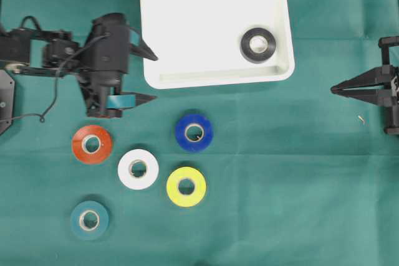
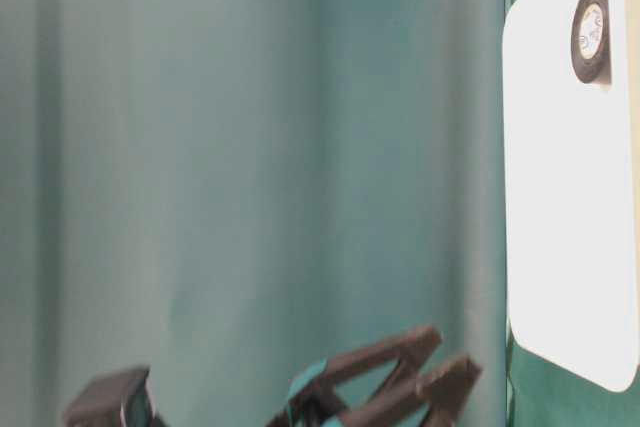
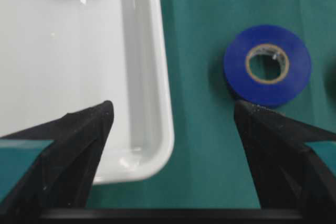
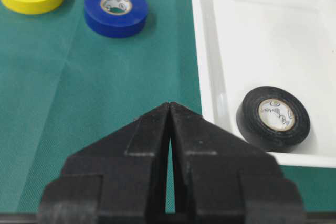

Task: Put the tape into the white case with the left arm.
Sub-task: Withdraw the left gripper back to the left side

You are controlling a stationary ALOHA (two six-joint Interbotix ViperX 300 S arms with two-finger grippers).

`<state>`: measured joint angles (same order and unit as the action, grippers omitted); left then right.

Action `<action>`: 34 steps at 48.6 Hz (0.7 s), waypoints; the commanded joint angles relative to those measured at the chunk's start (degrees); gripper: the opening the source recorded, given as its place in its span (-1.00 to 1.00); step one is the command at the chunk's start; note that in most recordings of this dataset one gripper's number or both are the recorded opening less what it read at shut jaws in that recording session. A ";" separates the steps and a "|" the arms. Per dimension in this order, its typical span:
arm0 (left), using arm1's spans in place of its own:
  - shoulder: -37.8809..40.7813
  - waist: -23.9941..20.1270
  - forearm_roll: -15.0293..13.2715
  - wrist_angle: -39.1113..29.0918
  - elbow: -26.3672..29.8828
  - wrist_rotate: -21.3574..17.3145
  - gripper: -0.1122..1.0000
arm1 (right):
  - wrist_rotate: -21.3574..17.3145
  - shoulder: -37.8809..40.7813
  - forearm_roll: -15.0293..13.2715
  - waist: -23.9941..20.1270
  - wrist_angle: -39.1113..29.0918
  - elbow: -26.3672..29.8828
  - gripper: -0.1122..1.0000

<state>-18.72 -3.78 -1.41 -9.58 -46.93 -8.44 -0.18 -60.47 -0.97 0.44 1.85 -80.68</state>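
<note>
A black tape roll (image 1: pixel 258 45) lies flat in the right end of the white case (image 1: pixel 199 23), also seen in the right wrist view (image 4: pixel 273 116). My left gripper (image 1: pixel 155 78) stands open and empty at the case's near-left corner: one finger is over the case floor (image 3: pixel 63 51), the other over the cloth just short of a blue tape roll (image 3: pixel 266 65). On the cloth lie blue (image 1: pixel 194 132), yellow (image 1: pixel 186 186), white (image 1: pixel 138 169), red (image 1: pixel 91 144) and teal (image 1: pixel 89 220) rolls. My right gripper (image 1: pixel 332 90) is shut and empty at the far right.
A green cloth covers the table. The case's raised rim (image 3: pixel 167 129) runs between my left fingers. The loose rolls sit in a cluster below and to the right of the left arm.
</note>
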 commanded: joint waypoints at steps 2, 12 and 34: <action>-3.87 0.18 -0.09 2.02 -2.02 0.09 0.93 | -0.09 0.35 0.00 0.09 0.62 0.53 -0.97; -7.65 0.44 -0.26 6.06 -5.80 0.18 0.93 | -0.09 0.35 0.00 0.09 0.62 0.62 -0.97; -10.02 1.67 -0.18 6.86 -8.17 0.26 0.93 | -0.09 0.35 0.00 0.09 1.05 0.35 -0.97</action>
<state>-27.77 -2.37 -1.49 -3.16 -55.46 -8.26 -0.18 -60.38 -0.97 0.44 2.29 -81.04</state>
